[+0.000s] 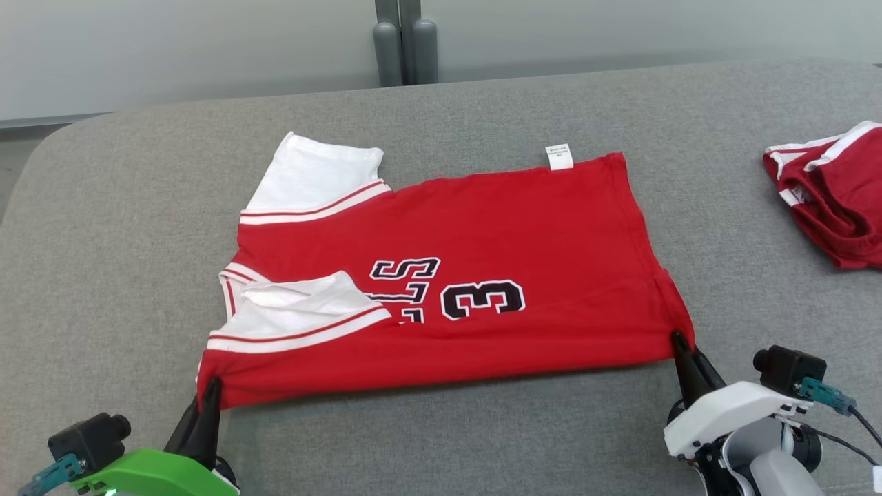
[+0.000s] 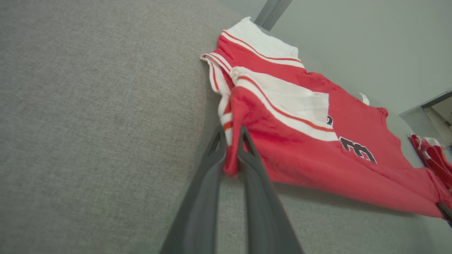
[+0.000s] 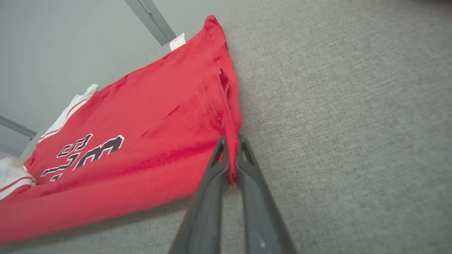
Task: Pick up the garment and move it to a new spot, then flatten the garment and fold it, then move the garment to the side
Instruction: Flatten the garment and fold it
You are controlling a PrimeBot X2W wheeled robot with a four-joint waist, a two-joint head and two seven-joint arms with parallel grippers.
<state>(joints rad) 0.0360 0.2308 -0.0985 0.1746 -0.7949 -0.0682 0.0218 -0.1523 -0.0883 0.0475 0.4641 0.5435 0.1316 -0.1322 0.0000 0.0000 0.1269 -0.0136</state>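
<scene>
The garment (image 1: 496,248) is a red jersey with white striped sleeves and black lettering, spread sideways on the grey table (image 1: 117,275). My left gripper (image 1: 210,386) is shut on its near left corner, at the shoulder end. In the left wrist view the two dark fingers (image 2: 215,155) pinch a fold of the red garment (image 2: 310,158) between them. My right gripper (image 1: 679,342) is shut on the near right corner, at the hem end. The right wrist view shows the hem edge of the garment (image 3: 152,141) clamped between that gripper's (image 3: 231,141) fingertips. The near edge is slightly raised off the table.
A second red and white garment (image 1: 830,203) lies crumpled at the table's far right edge. Two grey posts (image 1: 406,48) stand behind the table against a pale wall. Bare grey tabletop surrounds the jersey on the left and in front.
</scene>
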